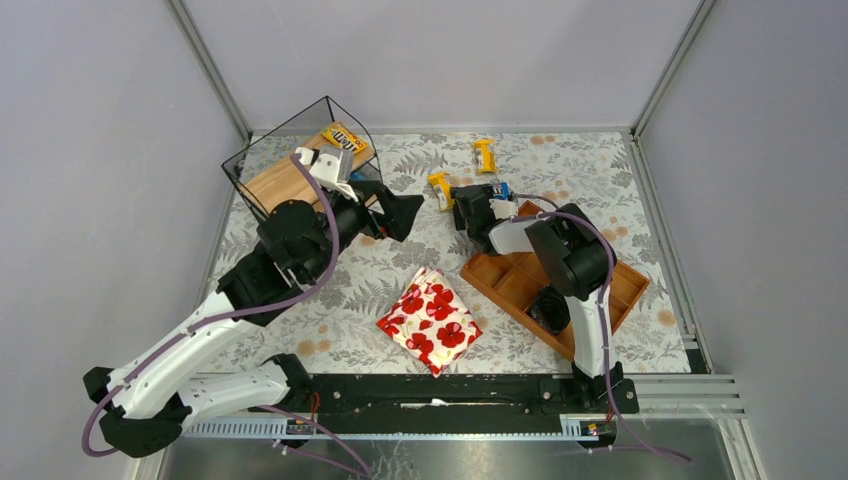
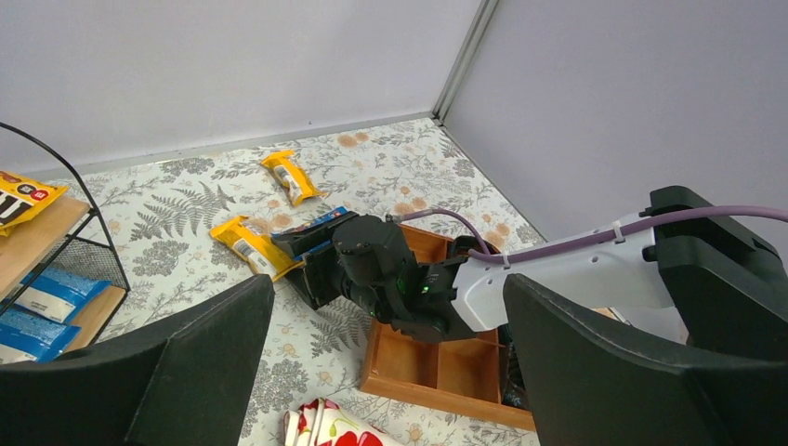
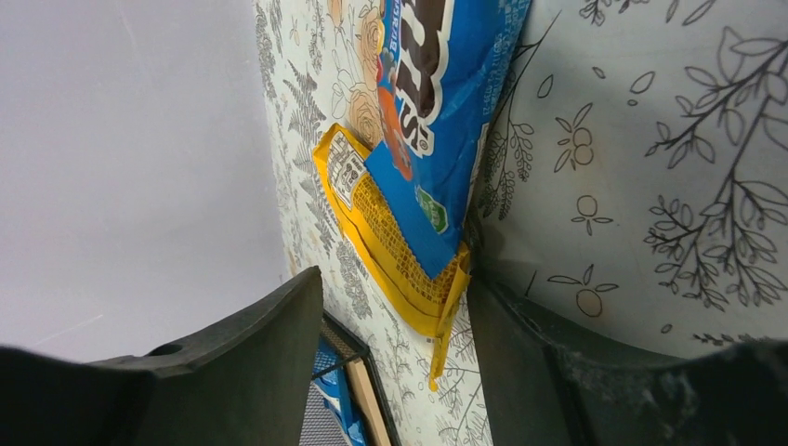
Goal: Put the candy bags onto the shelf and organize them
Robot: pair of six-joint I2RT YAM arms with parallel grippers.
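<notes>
We found the table (image 1: 380,275) carrying the shelf (image 1: 275,183) at its far left, with one shelved yellow packet (image 1: 345,138) on the top board and shelved blue packets (image 2: 42,297) on a lower board. The wooden tray (image 1: 628,283) sat at the right. The left gripper (image 1: 403,215) hung just beside the shelf, jaws wide and empty. The right gripper (image 3: 395,283) stood low over mid-table, jaws wide. It straddled the near end of a yellow packet (image 3: 390,232) that lay under a blue packet, and it held nothing. A spare yellow packet (image 1: 485,155) lay farther back. We judged the step in hand to be grasping the yellow packet under the blue one. Closing should catch the yellow corner between the jaws.
</notes>
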